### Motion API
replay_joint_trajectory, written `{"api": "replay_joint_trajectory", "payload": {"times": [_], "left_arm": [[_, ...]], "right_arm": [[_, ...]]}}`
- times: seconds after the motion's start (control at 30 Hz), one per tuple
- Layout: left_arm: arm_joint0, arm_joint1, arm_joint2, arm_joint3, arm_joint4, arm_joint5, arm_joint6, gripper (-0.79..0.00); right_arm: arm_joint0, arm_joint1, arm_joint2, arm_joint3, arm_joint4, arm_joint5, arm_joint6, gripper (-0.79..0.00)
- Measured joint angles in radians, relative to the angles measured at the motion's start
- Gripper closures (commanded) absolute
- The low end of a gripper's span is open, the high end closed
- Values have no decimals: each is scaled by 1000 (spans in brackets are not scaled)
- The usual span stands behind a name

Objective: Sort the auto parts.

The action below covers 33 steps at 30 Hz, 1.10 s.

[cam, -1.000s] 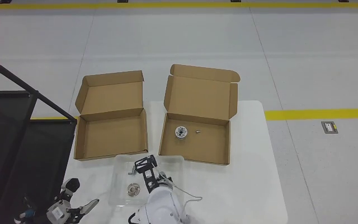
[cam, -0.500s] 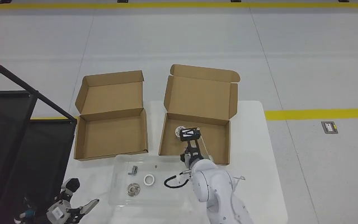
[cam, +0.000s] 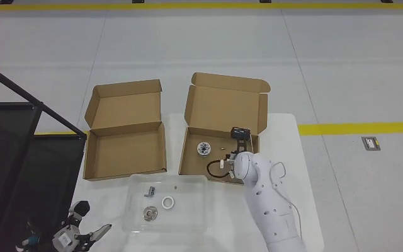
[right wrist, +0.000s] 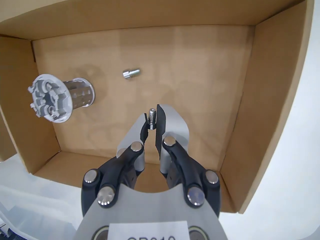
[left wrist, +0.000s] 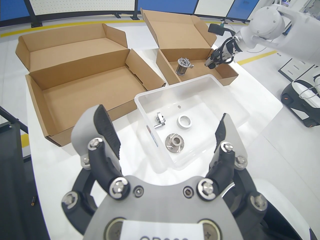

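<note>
Right gripper (right wrist: 152, 116), fingers closed on a small bolt (right wrist: 151, 120), hangs over the right-hand box (right wrist: 272, 101) near a matching bolt (right wrist: 130, 73); advise lowering close to the box floor, clear of the ribbed hub (right wrist: 60, 98), before release, to prevent rolling; left gripper (left wrist: 162, 113) fingers spread wide.

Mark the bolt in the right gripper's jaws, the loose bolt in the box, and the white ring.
Held bolt (right wrist: 152, 116): right wrist view, threaded shank.
Loose bolt (right wrist: 130, 73): right wrist view, mid-body.
White ring (left wrist: 184, 126): left wrist view, front wall.

White table (cam: 284, 135); black rack (cam: 44, 170) beside it; yellow floor stripe (cam: 352, 128).
</note>
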Motion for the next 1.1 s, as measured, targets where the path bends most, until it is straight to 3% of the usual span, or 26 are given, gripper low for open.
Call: {"api": "replay_joint_trajectory", "payload": {"times": [0.27,0.4,0.57,0.7,0.83,1.1], "left_arm": [[0,0,0,0,0,0,0,-785],[0,0,0,0,0,0,0,-785],[0,0,0,0,0,0,0,-785],[0,0,0,0,0,0,0,-785],[0,0,0,0,0,0,0,-785],[-1,0,2,-29,23,-9,-11,-785]], "right_arm": [[62,3,7,129,20,25,-48,0],[66,3,-1,136,21,44,-52,-317],[43,2,-16,98,21,63,-66,-449],[-10,3,-33,6,7,79,-73,-489],[-107,5,-57,-157,-29,97,-70,-480],[-374,16,-116,-562,-87,39,-100,-403]]}}
